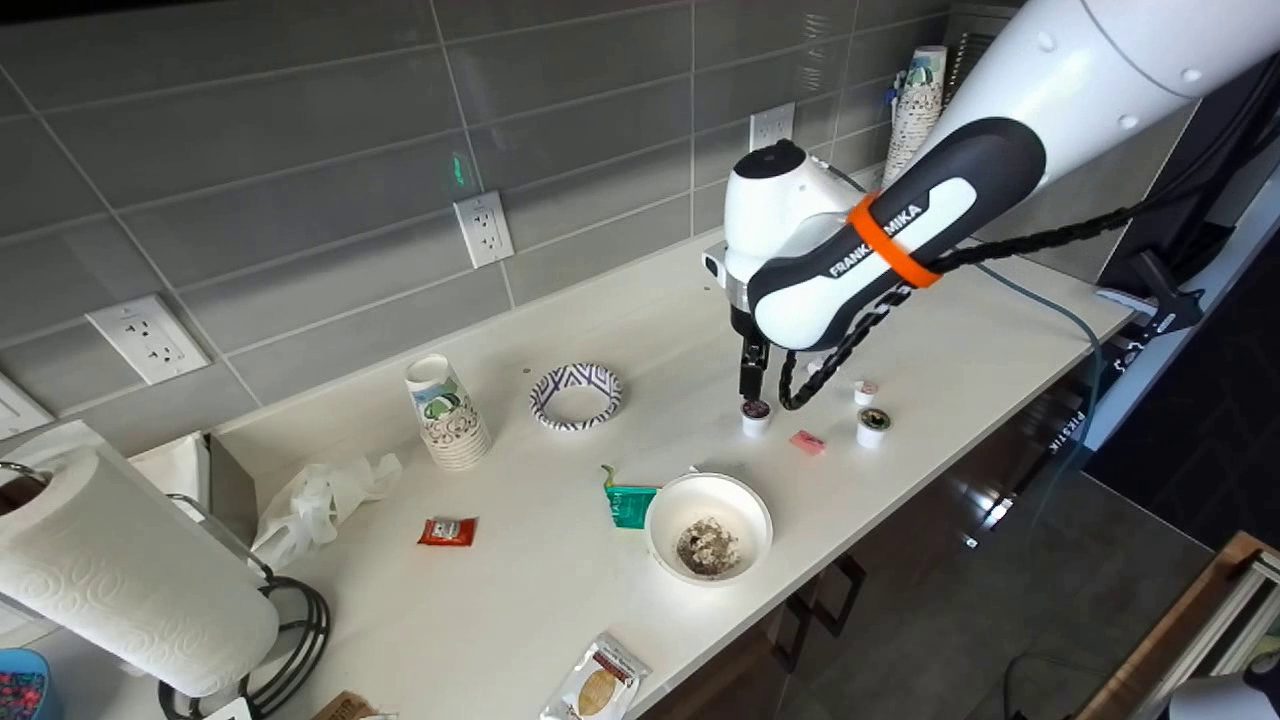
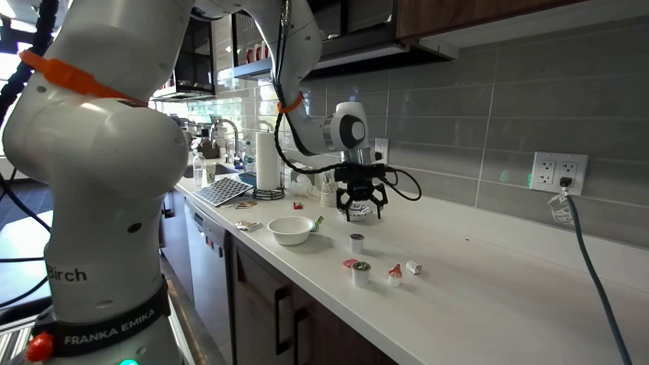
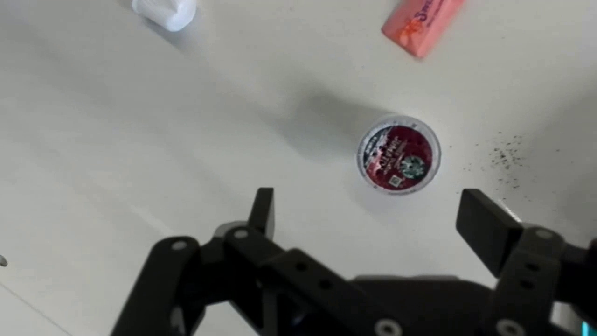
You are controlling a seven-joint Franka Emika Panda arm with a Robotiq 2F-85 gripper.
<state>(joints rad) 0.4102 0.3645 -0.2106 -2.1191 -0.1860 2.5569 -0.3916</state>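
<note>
My gripper (image 3: pixel 368 200) stands open above the white counter, its black fingers (image 2: pixel 379 210) wide apart with nothing between them. Closest to it is a small white coffee pod with a dark red lid (image 3: pixel 399 154), upright on the counter. In the wrist view this pod lies just ahead of the fingertips; in an exterior view the pod (image 2: pixel 357 243) shows below them, apart from them. A pink sweetener packet (image 3: pixel 422 25) lies flat nearby. Another pod with a dark green-rimmed lid (image 1: pixel 873 428) and a little cup with a red-and-white top (image 2: pixel 395 274) stand close by.
A white bowl (image 1: pixel 700 492) with crumbly stuff inside sits near the counter's front edge, beside a green packet (image 1: pixel 630 507). A patterned paper bowl (image 1: pixel 542 402), stacked paper cups (image 1: pixel 450 415), a red packet (image 1: pixel 447 532) and a paper towel roll (image 1: pixel 130 580) stand farther along. A tiled wall runs behind.
</note>
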